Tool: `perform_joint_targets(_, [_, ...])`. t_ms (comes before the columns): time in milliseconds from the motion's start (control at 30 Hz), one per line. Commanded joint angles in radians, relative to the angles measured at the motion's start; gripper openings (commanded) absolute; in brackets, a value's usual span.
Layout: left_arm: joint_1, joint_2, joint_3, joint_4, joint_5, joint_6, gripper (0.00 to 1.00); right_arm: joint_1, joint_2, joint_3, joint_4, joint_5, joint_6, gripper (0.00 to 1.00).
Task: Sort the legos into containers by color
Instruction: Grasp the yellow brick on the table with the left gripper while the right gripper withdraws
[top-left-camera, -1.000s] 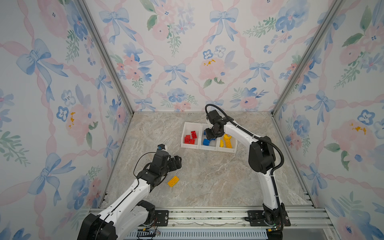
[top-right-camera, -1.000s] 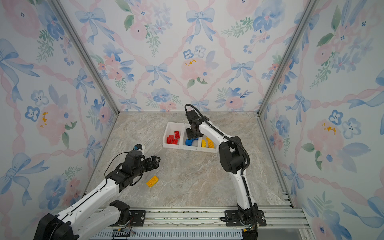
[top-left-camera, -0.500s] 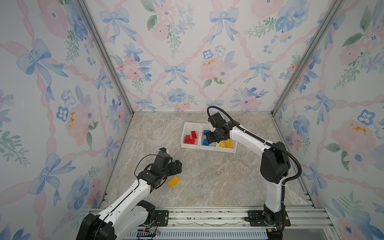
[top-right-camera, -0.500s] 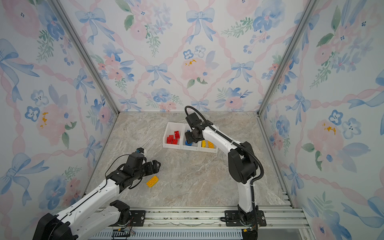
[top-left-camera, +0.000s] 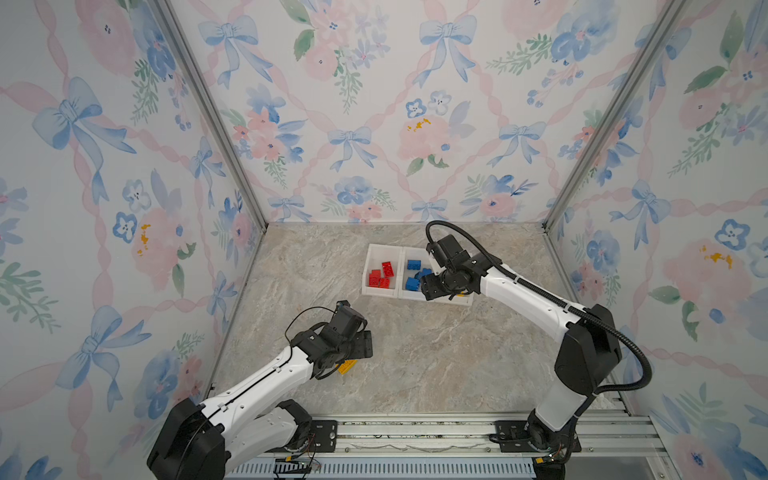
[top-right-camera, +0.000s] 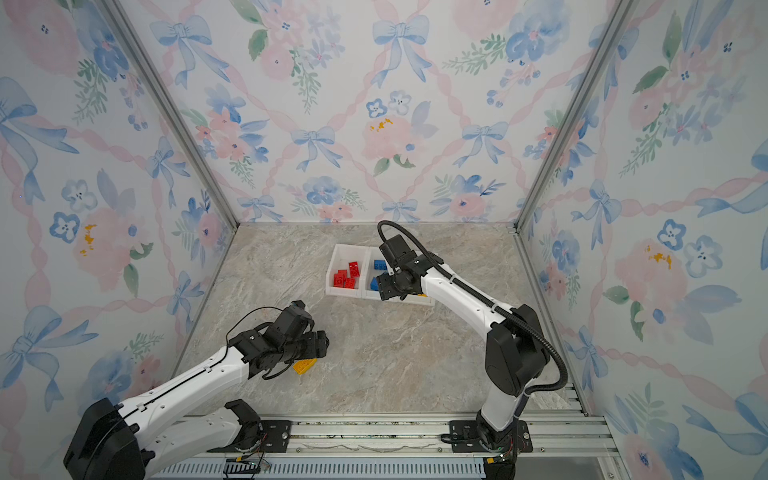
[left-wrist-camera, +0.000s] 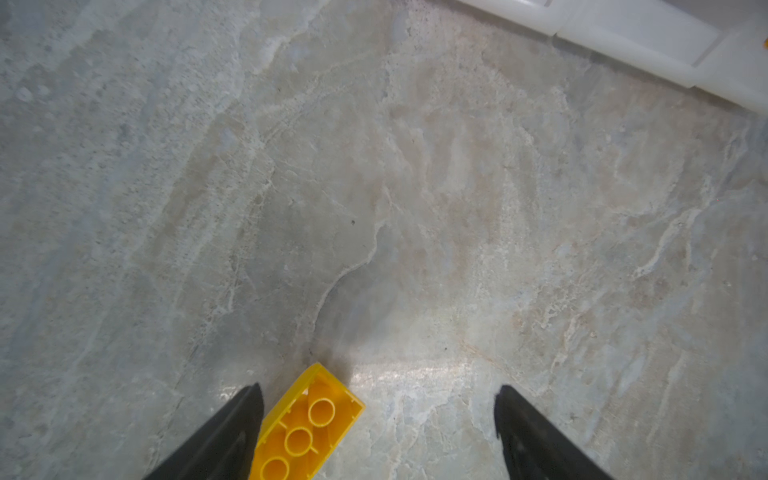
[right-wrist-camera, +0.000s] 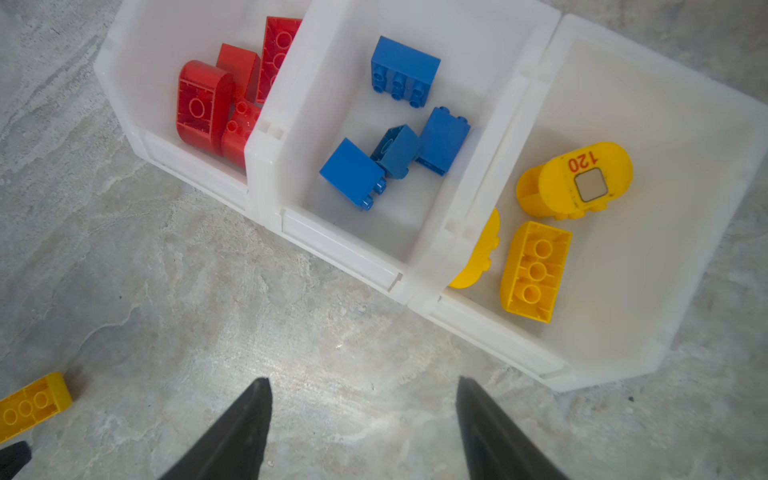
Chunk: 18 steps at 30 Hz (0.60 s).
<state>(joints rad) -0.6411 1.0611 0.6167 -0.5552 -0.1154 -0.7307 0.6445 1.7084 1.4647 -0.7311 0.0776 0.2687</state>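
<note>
- My left gripper (left-wrist-camera: 378, 388) hangs low over the marble tabletop (left-wrist-camera: 415, 187), jaws spread wide and clasping nothing.
- A yellow oblong brick (left-wrist-camera: 307, 428) lies underside up on the tabletop, between those jaws and close against one finger (left-wrist-camera: 232, 428). I cannot tell whether the two touch.
- In both top views this brick sits well apart from the bins, partly hidden under the left gripper.
- My right gripper (right-wrist-camera: 363, 380) is likewise released, jaws apart and empty, above bare tabletop just in front of the bins.
- Three joined white bins (right-wrist-camera: 345, 249) stand in a row.
- One end bin holds the red bricks (right-wrist-camera: 208, 99), piled together.
- The middle bin holds four blue bricks (right-wrist-camera: 399, 151).
- The other end bin holds the yellow bricks (right-wrist-camera: 536, 270): an oblong one underside up, a rounded one marked "120", and a third partly hidden behind the dividing wall.
</note>
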Motion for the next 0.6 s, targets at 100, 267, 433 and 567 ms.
perform_joint_targets(100, [-0.006, 0.072, 0.024, -0.133, 0.0, -0.007, 0.89, 0.011, -0.138, -0.091, -0.062, 0.018, 0.027, 0.76])
perform_joint_targets(267, [-0.006, 0.146, 0.04, -0.137, 0.003, 0.009, 0.93, 0.012, -0.221, -0.153, -0.08, 0.018, 0.054, 0.78])
perform_joint_targets(433, [-0.009, 0.213, 0.058, -0.135, 0.009, 0.05, 0.95, 0.015, -0.297, -0.228, -0.082, 0.026, 0.087, 0.8])
perform_joint_targets(567, [-0.012, 0.241, 0.058, -0.135, 0.032, 0.072, 0.91, 0.014, -0.336, -0.267, -0.082, 0.041, 0.104, 0.8])
